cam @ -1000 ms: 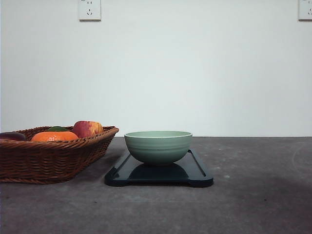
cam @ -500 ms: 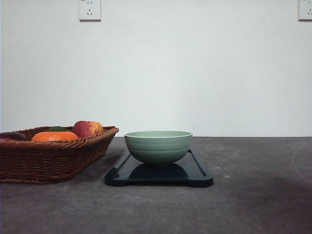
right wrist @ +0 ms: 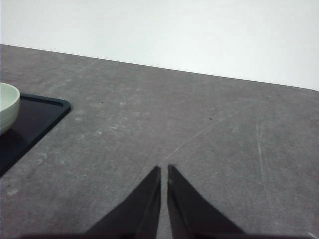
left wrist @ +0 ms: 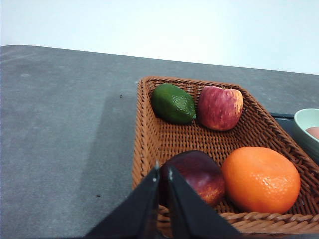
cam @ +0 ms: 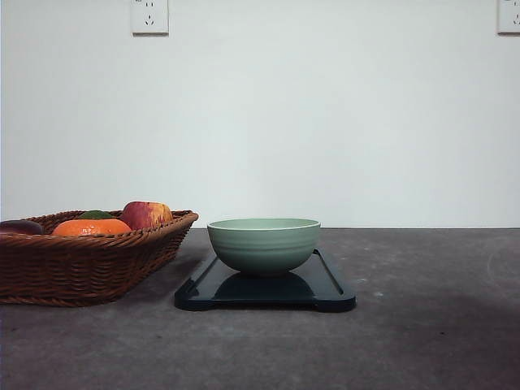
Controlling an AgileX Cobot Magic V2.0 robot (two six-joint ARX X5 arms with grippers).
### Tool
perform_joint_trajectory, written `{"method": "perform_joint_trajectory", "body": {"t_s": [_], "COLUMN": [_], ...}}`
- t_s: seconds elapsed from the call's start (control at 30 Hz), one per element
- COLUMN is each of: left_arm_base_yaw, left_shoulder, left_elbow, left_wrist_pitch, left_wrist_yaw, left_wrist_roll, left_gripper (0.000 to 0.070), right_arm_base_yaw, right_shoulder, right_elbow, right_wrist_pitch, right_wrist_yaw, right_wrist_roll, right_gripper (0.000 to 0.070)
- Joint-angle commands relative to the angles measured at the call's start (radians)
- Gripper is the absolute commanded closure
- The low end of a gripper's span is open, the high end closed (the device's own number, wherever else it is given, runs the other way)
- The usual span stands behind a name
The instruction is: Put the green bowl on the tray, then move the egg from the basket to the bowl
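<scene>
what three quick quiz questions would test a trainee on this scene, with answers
1. True or false: the bowl stands on the tray.
2. Which fruit lies nearest the left gripper: A) lime B) dark red fruit C) apple?
3. Fill in: inside the bowl, the left wrist view shows a pinkish-brown curve at the picture's edge, likely the ____.

Key
1. True.
2. B; it lies in the basket just beyond the fingertips.
3. Egg; only a sliver shows, so this is a hedged reading.
Both the left gripper and the right gripper are shut and empty.
</scene>
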State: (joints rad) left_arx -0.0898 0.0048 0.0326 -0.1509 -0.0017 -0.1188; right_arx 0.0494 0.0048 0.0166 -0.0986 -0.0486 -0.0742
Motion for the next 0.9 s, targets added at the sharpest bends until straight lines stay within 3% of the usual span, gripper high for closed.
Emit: {"method": "perform_joint_trajectory", "body": {"t_s": [0.0,0.87], "left_arm_base_yaw": [-0.001,-0.001], "left_shoulder": [-0.001,-0.001], "left_elbow": [-0.019,-0.019], "left_wrist_pitch": [0.013,0.013], "left_wrist_yaw": [-0.001,-0.001], "left_wrist_roll": [0.012,0.012], "left_gripper": [0.0681,0.0681], "right_arm_base_yaw": [0.0,0.0], "right_shoulder": [-0.001,-0.001], "right_elbow": [-0.004,-0.004], "right_wrist_pitch": [0.009,0.009], "right_wrist_yaw": [0.001,0.001], "right_wrist_roll": [0.01,0.01], "right_gripper": [0.0683,0.0684]}}
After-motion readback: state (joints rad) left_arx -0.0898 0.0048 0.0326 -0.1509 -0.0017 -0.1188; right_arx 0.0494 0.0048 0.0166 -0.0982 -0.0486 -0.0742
